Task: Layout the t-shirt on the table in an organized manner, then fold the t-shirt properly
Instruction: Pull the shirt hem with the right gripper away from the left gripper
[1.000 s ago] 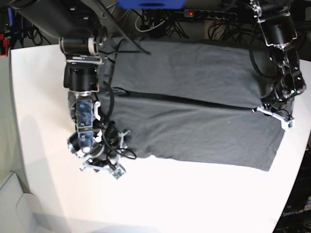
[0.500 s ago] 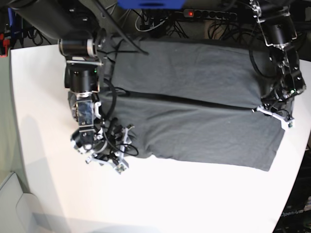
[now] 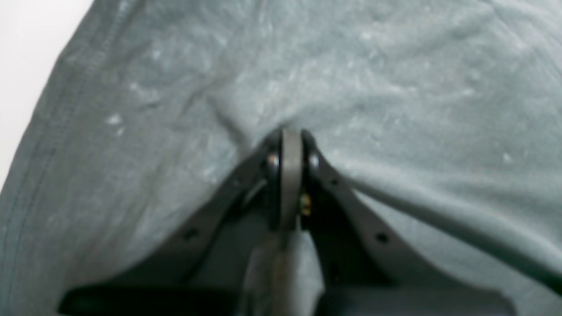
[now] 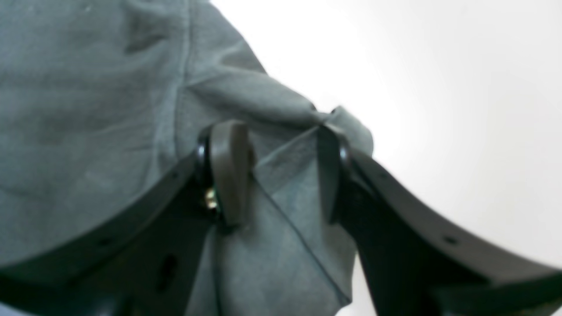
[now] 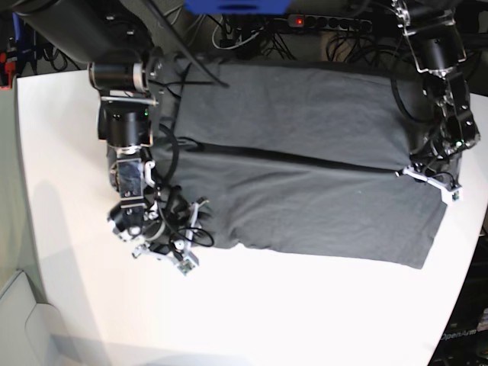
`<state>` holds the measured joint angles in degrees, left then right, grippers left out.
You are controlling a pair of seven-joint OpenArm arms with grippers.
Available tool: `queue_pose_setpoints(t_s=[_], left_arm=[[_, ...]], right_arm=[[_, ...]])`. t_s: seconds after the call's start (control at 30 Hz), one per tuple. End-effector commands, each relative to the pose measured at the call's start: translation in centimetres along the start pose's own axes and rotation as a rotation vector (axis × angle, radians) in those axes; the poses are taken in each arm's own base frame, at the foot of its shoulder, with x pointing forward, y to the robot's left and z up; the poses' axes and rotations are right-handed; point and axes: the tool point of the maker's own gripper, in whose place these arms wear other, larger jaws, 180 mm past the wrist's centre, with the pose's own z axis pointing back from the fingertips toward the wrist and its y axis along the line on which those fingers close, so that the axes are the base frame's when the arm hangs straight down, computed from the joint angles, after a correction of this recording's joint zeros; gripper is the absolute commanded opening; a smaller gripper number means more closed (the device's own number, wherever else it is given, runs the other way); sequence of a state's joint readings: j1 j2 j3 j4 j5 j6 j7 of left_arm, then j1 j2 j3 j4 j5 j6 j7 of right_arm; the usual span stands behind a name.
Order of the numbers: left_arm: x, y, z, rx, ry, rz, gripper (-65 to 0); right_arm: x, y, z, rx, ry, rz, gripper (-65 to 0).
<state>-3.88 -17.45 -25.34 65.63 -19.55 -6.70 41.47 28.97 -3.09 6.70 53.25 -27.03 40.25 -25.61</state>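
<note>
1. The t-shirt (image 5: 305, 168) is spread flat over the far half of the table (image 5: 305, 320), its long axis running from the left side towards the right edge, with a fold line crossing it lengthwise.
2. The near edge of the cloth is seen slanting towards the table's near right corner; the far edge lies along the table's far edge.
3. The left gripper (image 3: 287, 145) is pressed down on the cloth at the table's right edge, where the fold line ends.
4. In the left wrist view its jaws are brought fully together, and a small ridge of fabric is gathered at the tips; whether any cloth is pinched between them cannot be told.
5. The stitched hem (image 3: 39, 145) is seen to the left of that gripper, with bare table beyond it.
6. The right gripper (image 4: 281, 166) is placed at the shirt's near corner on the left side of the table.
7. Its jaws are held apart, and a folded corner of the cloth lies under and between the fingers (image 4: 228, 171), not yet gripped by them.
8. A seam (image 4: 182, 79) is seen running down the fabric just beside that gripper; white table shows beyond the corner.
</note>
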Motion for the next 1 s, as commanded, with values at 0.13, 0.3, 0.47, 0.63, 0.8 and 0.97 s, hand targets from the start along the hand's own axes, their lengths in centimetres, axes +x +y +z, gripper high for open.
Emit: queue_pose_setpoints(t_s=[0.13,0.3,0.47,0.63,0.8,0.97], left_arm=[[-4.0,1.8,0.1,0.075,0.161,-0.018,-65.0],[-4.0,1.8,0.1,0.075,0.161,-0.018,-65.0],[-4.1,1.8,0.1,0.075,0.164,-0.017,-65.0],[-3.8,1.8,0.0,0.076,0.145,-0.017,-65.0],[-3.9,1.9,-0.1,0.077,0.147,-0.015,-65.0],[-3.9,1.9,-0.1,0.077,0.147,-0.015,-65.0]], right_arm=[[1.4,-0.6,-0.5,0.014,-0.053,-0.013,-41.7],[1.1,-1.0,-0.5,0.011,-0.046,-0.012,-43.6],[1.7,-1.9,-0.2,-0.006,-0.057,-0.005,-57.1],[1.8,-3.9,0.4,-0.037,-0.054,0.004,-59.0],[2.9,-5.7,1.2,-0.069,-0.087,0.016,-59.0],[4.7,-7.8,2.1,-0.106,-0.122,0.031,-59.1]])
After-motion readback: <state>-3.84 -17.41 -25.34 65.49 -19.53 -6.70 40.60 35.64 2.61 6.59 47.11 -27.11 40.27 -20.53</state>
